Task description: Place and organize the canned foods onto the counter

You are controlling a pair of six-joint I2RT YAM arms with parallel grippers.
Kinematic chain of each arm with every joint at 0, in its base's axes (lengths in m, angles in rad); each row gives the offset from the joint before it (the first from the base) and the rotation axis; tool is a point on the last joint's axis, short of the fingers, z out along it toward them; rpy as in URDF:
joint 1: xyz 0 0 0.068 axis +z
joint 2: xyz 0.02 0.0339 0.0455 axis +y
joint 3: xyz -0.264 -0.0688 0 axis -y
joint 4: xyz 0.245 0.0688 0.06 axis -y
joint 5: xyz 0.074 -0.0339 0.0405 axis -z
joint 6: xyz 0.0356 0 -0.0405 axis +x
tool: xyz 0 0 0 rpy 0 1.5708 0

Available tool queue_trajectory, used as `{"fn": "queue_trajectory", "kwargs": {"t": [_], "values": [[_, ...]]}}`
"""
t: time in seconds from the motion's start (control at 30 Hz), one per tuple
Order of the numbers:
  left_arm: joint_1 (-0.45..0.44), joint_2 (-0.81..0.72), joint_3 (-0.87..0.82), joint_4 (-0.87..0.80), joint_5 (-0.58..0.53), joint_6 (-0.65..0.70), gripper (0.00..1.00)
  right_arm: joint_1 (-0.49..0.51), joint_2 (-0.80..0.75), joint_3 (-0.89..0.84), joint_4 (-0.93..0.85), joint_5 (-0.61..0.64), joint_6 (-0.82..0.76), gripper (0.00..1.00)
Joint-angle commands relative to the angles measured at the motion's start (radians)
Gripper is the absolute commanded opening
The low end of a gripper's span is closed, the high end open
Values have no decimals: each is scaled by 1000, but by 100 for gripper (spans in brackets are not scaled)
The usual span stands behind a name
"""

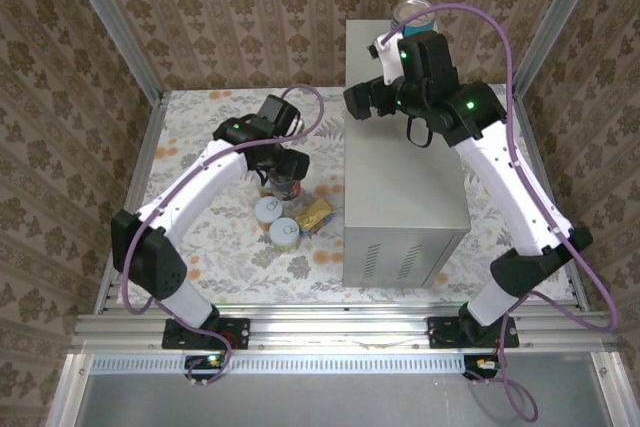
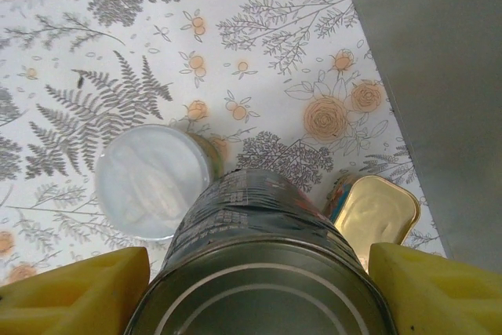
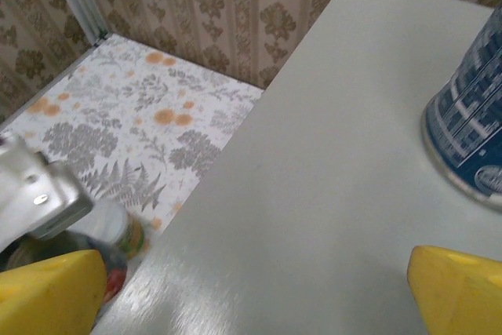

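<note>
My left gripper (image 2: 259, 296) is shut on a dark red-labelled can (image 2: 259, 225), one yellow finger (image 2: 74, 292) on each side of it. In the top view this gripper (image 1: 281, 173) hangs over the cans on the floral floor. Beside it stand a silver-lidded can (image 2: 153, 180), another round can (image 1: 285, 232) and the flat gold tin (image 2: 376, 211). A blue can (image 1: 415, 15) stands on the far end of the grey counter (image 1: 400, 187). My right gripper (image 1: 363, 99) hovers open above the counter's left edge, nothing between its fingers; the blue can (image 3: 471, 135) lies to its right.
Patterned walls and metal rails close in the floor on all sides. The counter's vented side (image 1: 400, 259) faces the arm bases. The left arm's wrist (image 3: 31, 194) and the floor cans (image 3: 118, 237) sit just below the counter's left edge.
</note>
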Motion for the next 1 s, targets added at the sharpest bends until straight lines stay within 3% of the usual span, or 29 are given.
{"fn": "queue_trajectory", "kwargs": {"t": [0.0,0.4,0.73,0.97], "values": [[8,-78,68,-29,-32,35,50,-25,34,53,58,-19,27,100],[40,-131,103,-77,-4,48,49,-70,156,122,161,-128,98,100],[57,-165,94,-86,16,53,49,-80,272,226,140,-12,136,100],[59,-196,131,-116,41,61,48,-117,314,258,140,-37,135,100]]}}
